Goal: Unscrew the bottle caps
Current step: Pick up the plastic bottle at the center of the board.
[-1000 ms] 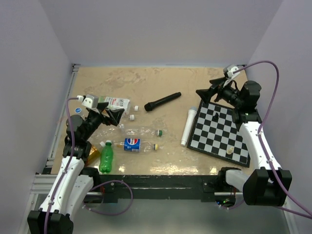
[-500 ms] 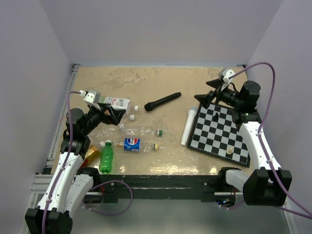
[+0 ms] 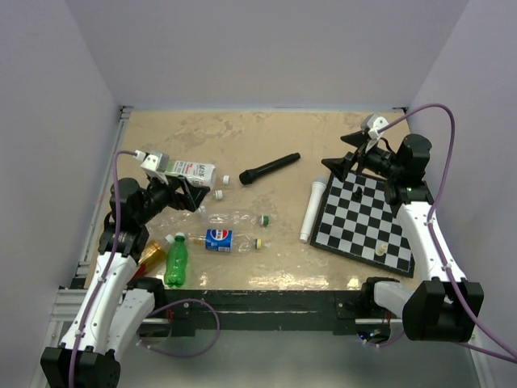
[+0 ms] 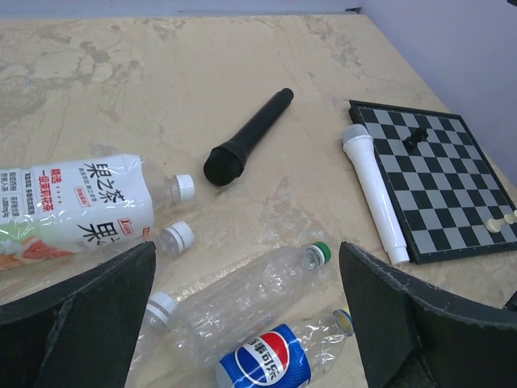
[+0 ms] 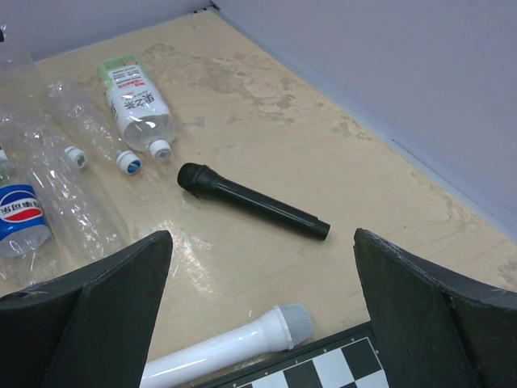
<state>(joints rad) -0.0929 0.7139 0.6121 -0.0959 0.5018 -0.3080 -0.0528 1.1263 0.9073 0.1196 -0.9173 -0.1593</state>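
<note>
The bottles lie on their sides in a loose cluster at the left of the bench (image 3: 266, 133), each visible cap seated on its neck. Farthest back is a white-labelled bottle (image 4: 77, 202) with Chinese print and a white cap (image 4: 185, 187). Just beside that cap is a second white cap (image 4: 179, 235), on a clear bottle mostly hidden by the left arm. Nearer lies a clear crinkled bottle (image 4: 242, 303) with a green cap (image 4: 321, 251) pointing towards the chessboard (image 3: 367, 218). Touching it on the near side is the Pepsi bottle (image 4: 266, 368), which has a yellowish cap (image 4: 343, 322). The bright green bottle (image 3: 176, 260) lies at the near left edge, with its green cap (image 3: 169, 238) pointing to the back of the bench.

The left fingers (image 4: 89, 315) hang above the cluster, spread wide with nothing between them. They frame the clear bottle and the Pepsi bottle without touching either. The right fingers (image 5: 89, 315) are likewise spread wide and grip nothing. They are raised over the far corner of the chessboard, well apart from every bottle.

A black microphone (image 3: 269, 168) lies diagonally mid-bench. A white microphone (image 3: 313, 210) lies along the chessboard's left edge (touching or merely close, I cannot tell). One black chess piece (image 4: 416, 137) and one white chess piece (image 4: 494, 225) are on the board.
</note>
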